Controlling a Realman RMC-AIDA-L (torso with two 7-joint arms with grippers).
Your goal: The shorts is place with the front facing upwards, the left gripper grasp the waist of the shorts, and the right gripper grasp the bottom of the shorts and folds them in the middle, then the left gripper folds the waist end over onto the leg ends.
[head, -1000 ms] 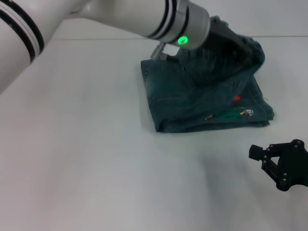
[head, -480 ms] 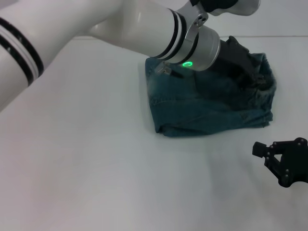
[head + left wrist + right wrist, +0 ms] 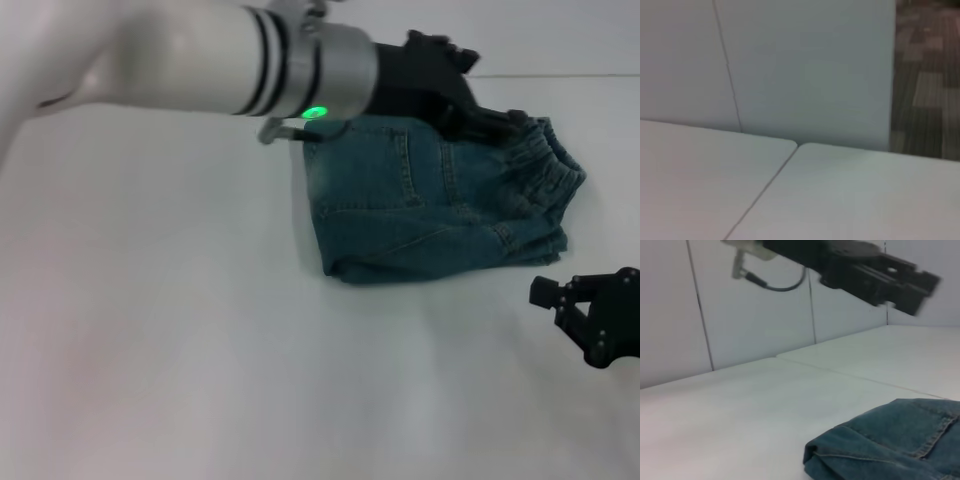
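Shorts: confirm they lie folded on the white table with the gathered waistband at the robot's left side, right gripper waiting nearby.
Not quite. In the head view the shorts lie folded on the white table, but the gathered waistband is at the robot's right side. The right gripper waits nearby, clear of the cloth.

Looks like a lab/test cell: plain white surface (image 3: 180, 330) made of butted panels, white partition walls (image 3: 805, 70), grey patterned carpet tiles (image 3: 927, 75) behind.

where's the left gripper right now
In the head view the left gripper hangs above the far edge of the folded shorts, close to the gathered waist of the shorts, toward the table's right side.
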